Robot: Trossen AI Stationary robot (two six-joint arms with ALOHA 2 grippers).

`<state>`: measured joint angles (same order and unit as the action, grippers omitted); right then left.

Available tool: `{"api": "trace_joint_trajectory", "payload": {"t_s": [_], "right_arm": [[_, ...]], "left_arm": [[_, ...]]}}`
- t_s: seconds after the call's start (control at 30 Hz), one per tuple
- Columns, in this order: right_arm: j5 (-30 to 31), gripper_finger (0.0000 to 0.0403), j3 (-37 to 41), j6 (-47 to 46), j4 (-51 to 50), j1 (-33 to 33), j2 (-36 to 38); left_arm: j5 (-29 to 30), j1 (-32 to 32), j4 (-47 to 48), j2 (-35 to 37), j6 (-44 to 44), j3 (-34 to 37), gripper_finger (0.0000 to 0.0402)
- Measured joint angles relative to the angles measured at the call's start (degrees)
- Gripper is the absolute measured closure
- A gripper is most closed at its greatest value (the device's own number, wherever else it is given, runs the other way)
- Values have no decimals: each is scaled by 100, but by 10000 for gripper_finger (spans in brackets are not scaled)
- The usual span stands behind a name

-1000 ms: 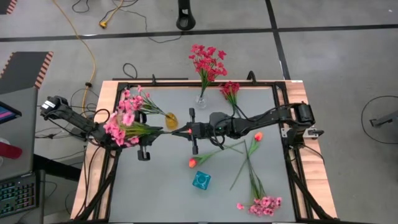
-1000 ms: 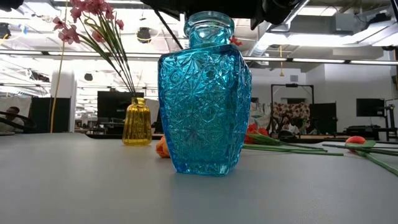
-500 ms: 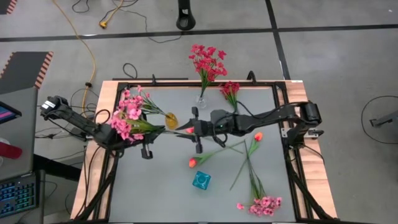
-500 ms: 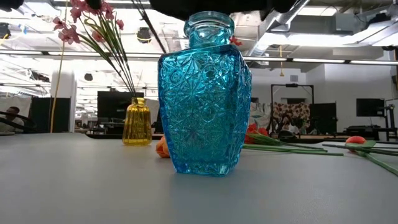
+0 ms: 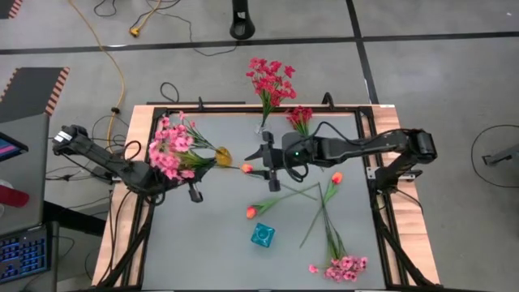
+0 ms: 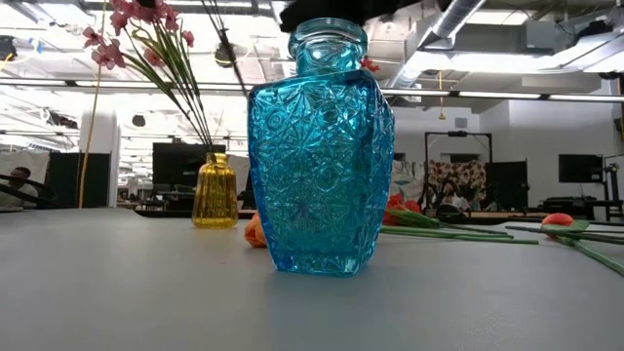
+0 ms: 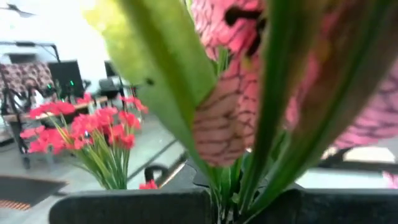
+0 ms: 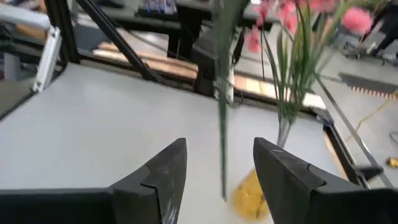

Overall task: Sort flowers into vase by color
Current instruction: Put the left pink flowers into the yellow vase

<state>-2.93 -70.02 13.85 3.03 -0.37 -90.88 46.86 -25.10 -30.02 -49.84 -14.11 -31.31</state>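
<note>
My left gripper [image 5: 185, 172], at the table's left, is shut on a pink flower spray [image 5: 168, 156] whose blossoms fill the left wrist view [image 7: 242, 118]. Its thin stem [image 8: 222, 124] slants down toward the right, past the yellow vase [image 5: 223, 156], which holds other pink flowers [image 6: 136, 29]. My right gripper [image 8: 217, 180] stands open at mid-table [image 5: 265, 162], just right of the stem's free end, touching nothing. Dark-red flowers [image 5: 270, 79] stand in a clear vase [image 5: 262, 130]. The blue vase [image 6: 322, 146] stands near the front. My left gripper pinches the pink spray's green stems [image 7: 229, 186] between its two fingers, just below the blossoms and leaves. The spray is lifted clear of the table, blossoms over the wrist, the long stem slanting down toward the yellow vase.
On the table lie a dark-red spray [image 5: 300, 118], orange tulips [image 5: 251, 211] [image 5: 336, 177] with crossed stems, and a pink spray [image 5: 347, 268] near the front right. A small orange bud [image 5: 247, 168] shows by the held stem's end. The black frame [image 5: 369, 186] borders the table.
My right gripper has opened, let go of the pink spray's stem and drawn back toward the table's right edge. My left gripper has carried the spray a little toward the far edge and the yellow vase.
</note>
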Motion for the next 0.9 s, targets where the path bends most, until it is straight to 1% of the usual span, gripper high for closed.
{"api": "trace_joint_trajectory", "payload": {"t_s": [0.13,0.2,0.37,0.5,0.57,0.9], "right_arm": [[-1,191,0,-43,-277,-91,12],[-3,191,0,-174,-317,-117,12],[-1,191,0,-219,-363,-145,16],[-1,191,0,-221,-350,-145,16],[-1,191,0,-223,-351,-150,16],[-1,191,0,-225,-348,-156,16]], "left_arm": [[7,-46,1534,0,659,-454,399],[59,-82,1984,0,895,-577,399],[507,-90,1982,0,687,-597,399],[1120,6,1995,0,526,-599,399],[1301,99,2000,0,517,-599,399],[1301,756,1999,-63,549,-599,395]]}}
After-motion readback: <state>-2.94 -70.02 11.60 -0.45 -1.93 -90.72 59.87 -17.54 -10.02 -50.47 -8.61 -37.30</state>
